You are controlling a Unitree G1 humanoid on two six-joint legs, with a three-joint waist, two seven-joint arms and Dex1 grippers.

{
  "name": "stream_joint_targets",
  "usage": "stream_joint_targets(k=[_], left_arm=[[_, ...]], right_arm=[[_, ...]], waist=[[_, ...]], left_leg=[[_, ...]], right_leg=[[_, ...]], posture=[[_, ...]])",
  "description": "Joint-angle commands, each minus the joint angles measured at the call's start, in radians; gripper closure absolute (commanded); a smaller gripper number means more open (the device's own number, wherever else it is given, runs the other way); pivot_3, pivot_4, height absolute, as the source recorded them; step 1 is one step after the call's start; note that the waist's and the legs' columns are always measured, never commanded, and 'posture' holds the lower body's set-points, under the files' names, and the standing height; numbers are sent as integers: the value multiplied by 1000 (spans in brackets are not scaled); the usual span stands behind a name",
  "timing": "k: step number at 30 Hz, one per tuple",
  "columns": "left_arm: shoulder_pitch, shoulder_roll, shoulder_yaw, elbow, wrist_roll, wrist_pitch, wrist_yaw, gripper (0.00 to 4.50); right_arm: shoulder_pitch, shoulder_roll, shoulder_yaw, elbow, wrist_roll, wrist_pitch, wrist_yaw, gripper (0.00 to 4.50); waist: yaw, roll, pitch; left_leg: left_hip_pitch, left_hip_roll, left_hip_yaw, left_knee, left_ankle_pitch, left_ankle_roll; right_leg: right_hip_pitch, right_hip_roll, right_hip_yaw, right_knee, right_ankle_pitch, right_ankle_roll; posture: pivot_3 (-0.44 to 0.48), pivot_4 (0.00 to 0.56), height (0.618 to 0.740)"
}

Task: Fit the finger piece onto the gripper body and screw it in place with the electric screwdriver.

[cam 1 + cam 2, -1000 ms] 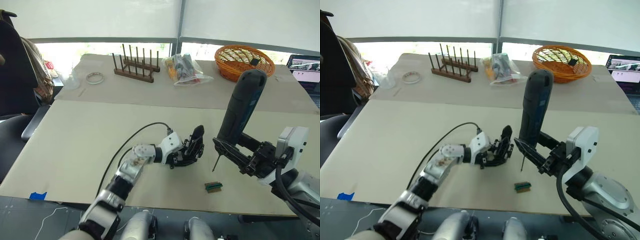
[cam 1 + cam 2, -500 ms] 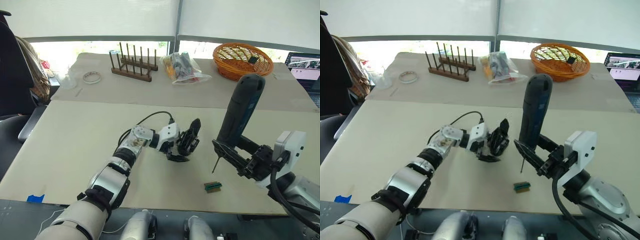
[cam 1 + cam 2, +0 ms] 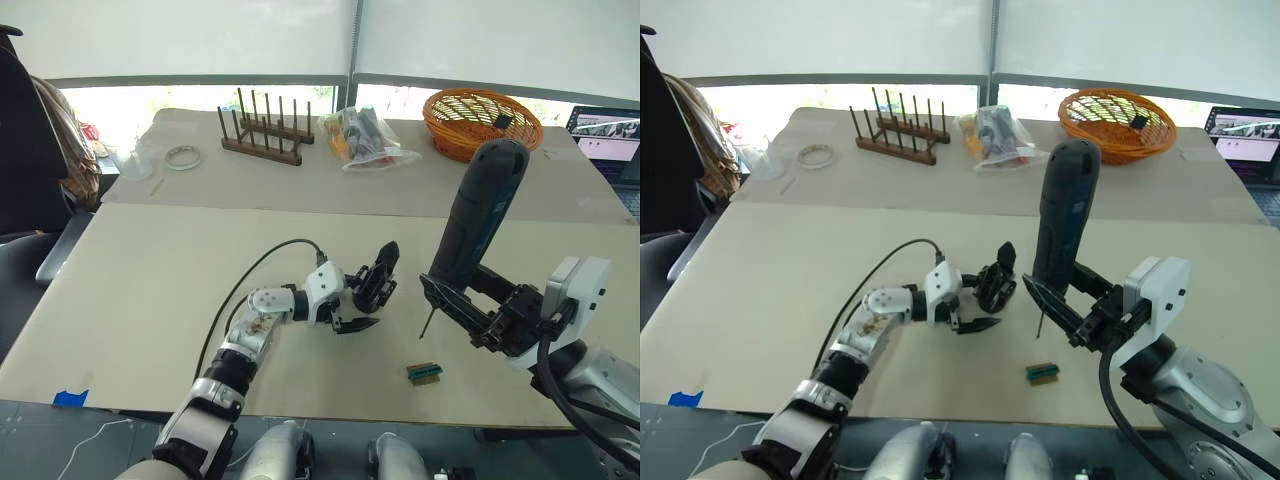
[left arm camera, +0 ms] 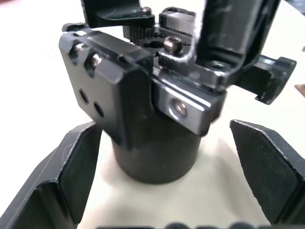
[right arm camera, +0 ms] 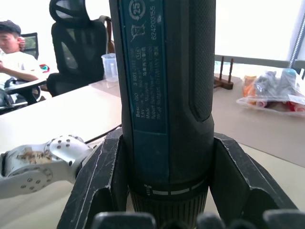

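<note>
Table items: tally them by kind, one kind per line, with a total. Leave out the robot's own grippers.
Electric screwdriver: 1
Gripper body: 1
Green block: 1
Wicker basket: 1
Wooden peg rack: 1
Plastic bag of items: 1
Tape roll: 1
Clear plastic cup: 1
Total: 8

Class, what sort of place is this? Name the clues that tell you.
Probably an office or lab workroom: paper-covered tables, a black office chair with a seated person behind, and a laptop by the window.

Place: office-like lab workspace
Evidence, far: wide windows with blinds (image 3: 200,40), wicker basket (image 3: 483,122), wooden peg rack (image 3: 264,146)
Evidence, left: black office chair (image 5: 78,47), seated person (image 5: 16,57)
Evidence, far right: laptop (image 3: 605,135)
</note>
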Motion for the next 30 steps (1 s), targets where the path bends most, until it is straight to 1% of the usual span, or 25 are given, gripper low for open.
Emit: stream_joint_targets(k=[1, 8, 11, 14, 15, 20, 24, 28, 30], left_arm=[[10, -13, -5, -2, 13, 19, 66, 0], [-10, -13, -19, 16, 1, 15, 62, 0], [-8, -5, -21, 18, -17, 7, 33, 739], [-9, -5, -20, 18, -39, 10, -1, 2160], [-13, -6, -22, 17, -40, 8, -3, 2222], [-52, -33, -39, 30, -38, 8, -6, 2219], [-88, -61, -57, 59, -21, 2, 13, 2219], [-120, -82, -63, 102, -2, -5, 37, 2219], [-130, -86, -60, 121, 0, -8, 41, 2219]], right_arm=[[-29, -14, -28, -15, 39, -14, 12, 2532], [-55, -27, -21, 1, 50, -9, 13, 2532], [-57, -28, -20, 0, 52, -9, 8, 2532], [-51, -27, -26, -6, 54, -11, 6, 2532], [-50, -29, -30, -10, 57, -11, 5, 2532], [-81, -65, -59, -25, 101, -4, -7, 2532], [-141, -122, -81, -31, 191, 14, -35, 2532], [-245, -202, -87, -14, 337, 39, -62, 2532], [-339, -228, -57, 12, 383, 49, -95, 2532]], waist=[[2, 0, 0], [5, 0, 0], [4, 0, 0], [3, 0, 0], [3, 0, 0], [4, 0, 0], [10, 0, 0], [9, -1, 0], [7, -1, 1]], left_leg=[[0, 0, 0, 0, 0, 0], [0, -1, 0, 0, 0, 0], [0, -1, 0, 0, 0, 0], [0, 0, 0, 0, 0, 0], [0, 0, 0, 0, 0, 0], [0, -1, 1, -1, 0, 0], [-1, -1, 0, -1, 0, 0], [-2, -1, 0, -1, 0, 1], [-3, -1, 1, -1, 0, 1]], right_leg=[[0, 0, 0, 0, 0, 0], [0, -1, 0, 0, 0, 0], [0, -1, 0, 0, 0, 0], [0, -1, 0, 0, 0, 0], [0, -1, 0, 0, 0, 0], [0, -1, 0, 0, 0, 0], [0, -1, -1, -1, 0, 0], [0, -2, -1, -1, 0, 0], [1, -2, -1, 0, 0, 0]], posture=[[0, 150, 740], [0, 150, 740], [0, 150, 740], [0, 150, 740], [0, 150, 740], [0, 150, 740], [0, 150, 740], [0, 150, 740], [0, 150, 740]])
